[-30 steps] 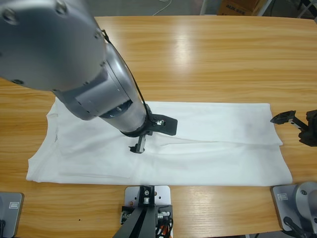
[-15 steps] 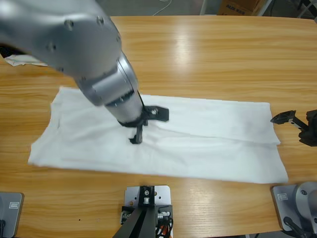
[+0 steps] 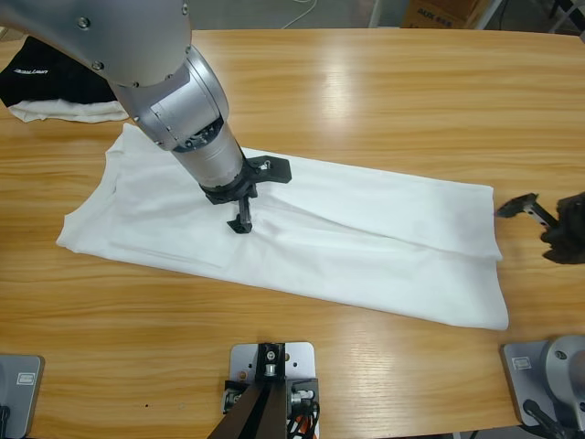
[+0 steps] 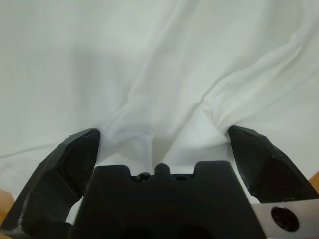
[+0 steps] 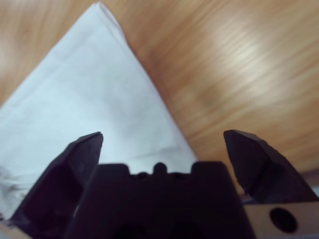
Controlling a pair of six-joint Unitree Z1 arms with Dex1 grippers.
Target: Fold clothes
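White T-shirt [image 3: 366,238], folded lengthwise, mid-desk.
Left gripper [image 3: 254,194] wide, pressing cloth; right gripper [image 5: 162,144] wide, empty; dragging risks bunching folds.

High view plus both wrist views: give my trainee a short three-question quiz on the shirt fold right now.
1. True or false: the left gripper is pressed into the white T-shirt with its jaws apart.
2. Where is the right gripper? A) on the shirt's middle B) off the shirt, beyond its edge C) on the black garment
3. Fill in: the black garment lies at the table's far ____ corner in the high view.

Key: 1 true; 2 B; 3 left.
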